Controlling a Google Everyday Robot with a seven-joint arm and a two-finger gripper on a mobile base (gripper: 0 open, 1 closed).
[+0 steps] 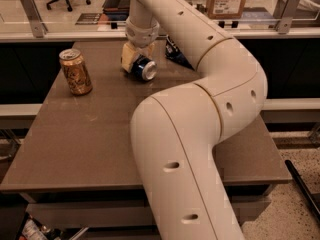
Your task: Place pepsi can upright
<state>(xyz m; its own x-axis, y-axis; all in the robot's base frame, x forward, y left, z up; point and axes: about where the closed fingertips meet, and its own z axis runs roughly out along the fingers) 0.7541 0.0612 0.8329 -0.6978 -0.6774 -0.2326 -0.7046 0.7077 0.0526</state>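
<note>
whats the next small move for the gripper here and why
Likely turn the wrist to stand the pepsi can on its end: it lies on its side far back on the table, silver end facing the camera, with the gripper right against it.

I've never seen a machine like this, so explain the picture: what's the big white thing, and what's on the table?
The big white shape is a robot arm, seen by one camera looking along it. At its far end is the gripper, down on the brown table against a blue pepsi can that lies tipped over. Whether it grips the can isn't clear. A gold can stands upright on the picture's left, and a dark snack bag lies partly behind the arm.
</note>
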